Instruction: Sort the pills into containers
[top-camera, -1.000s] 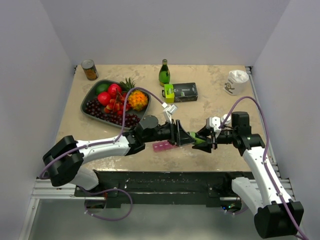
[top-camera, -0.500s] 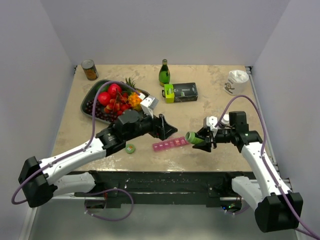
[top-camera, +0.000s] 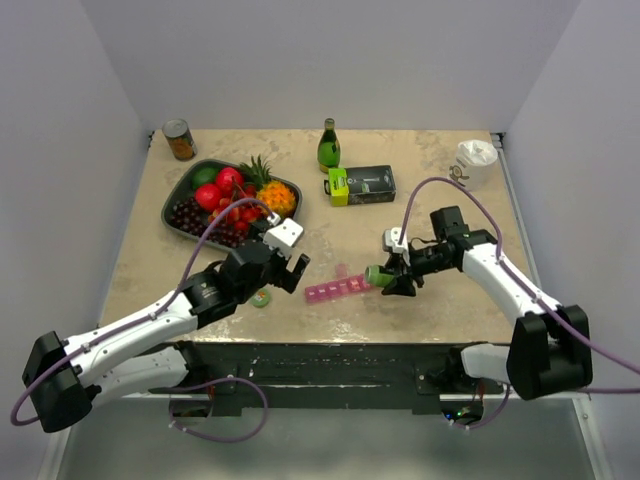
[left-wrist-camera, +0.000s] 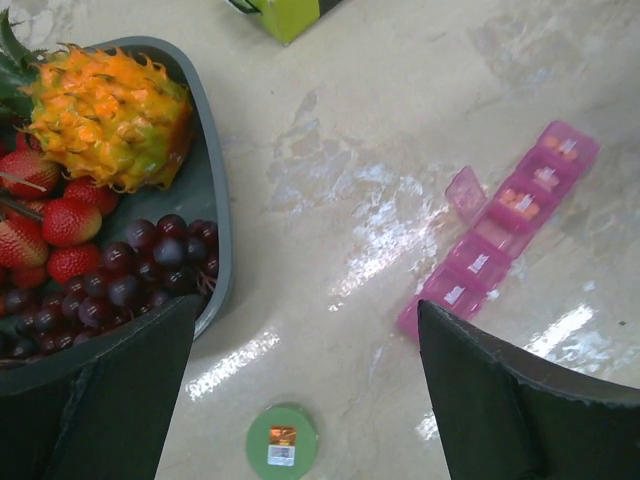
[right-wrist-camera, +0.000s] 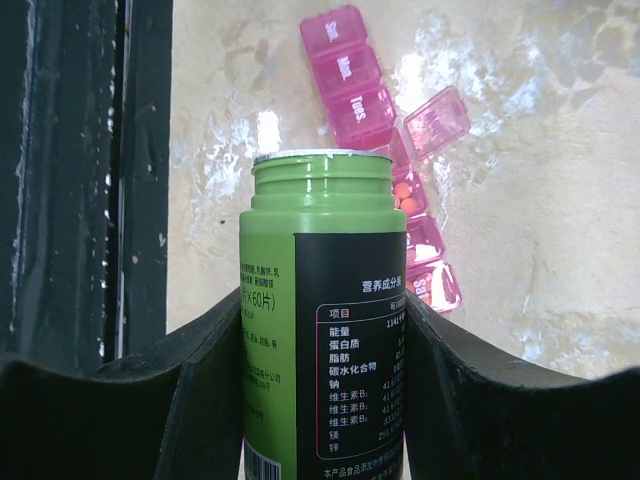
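Note:
The pink pill organiser (top-camera: 336, 288) lies on the table near the front edge, with one lid flipped up (left-wrist-camera: 465, 192) and small orange pills in some compartments (left-wrist-camera: 520, 203). My right gripper (top-camera: 398, 277) is shut on the uncapped green bottle (top-camera: 380, 274), held tilted with its mouth (right-wrist-camera: 318, 160) over the organiser's right end (right-wrist-camera: 405, 190). The bottle's green cap (top-camera: 261, 297) lies on the table left of the organiser. My left gripper (top-camera: 291, 272) is open and empty above the cap (left-wrist-camera: 282, 441), just left of the organiser (left-wrist-camera: 505, 225).
A grey fruit tray (top-camera: 176, 190) with grapes, strawberries and a dragon fruit (left-wrist-camera: 110, 115) stands at the back left. A can (top-camera: 179, 139), a green glass bottle (top-camera: 329, 147), a black and green box (top-camera: 361, 185) and a white cup (top-camera: 472, 163) stand along the back.
My left arm has drawn back left from the bottle, leaving the green cap on the table. My right gripper has lowered the bottle at the organiser's right end.

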